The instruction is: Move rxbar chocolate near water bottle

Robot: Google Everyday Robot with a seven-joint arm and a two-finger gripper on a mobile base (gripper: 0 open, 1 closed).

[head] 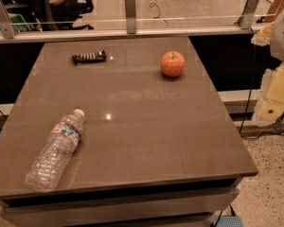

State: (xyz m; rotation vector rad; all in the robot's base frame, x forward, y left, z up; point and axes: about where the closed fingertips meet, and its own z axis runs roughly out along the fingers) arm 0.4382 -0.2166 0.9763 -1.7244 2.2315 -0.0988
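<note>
The rxbar chocolate (89,56) is a small dark flat bar with pale lettering. It lies at the far left of the brown table (146,126). The water bottle (57,149) is clear crinkled plastic with a white cap and a white label. It lies on its side at the near left, with the cap pointing away from me. The bar and the bottle are far apart. My gripper is in view. Its pale cream fingers show at the right edge, beside and off the table.
A round orange-red apple (173,63) stands at the far right of the table. A glass railing with metal posts (129,11) runs behind the far edge. Speckled floor lies to the right of the table.
</note>
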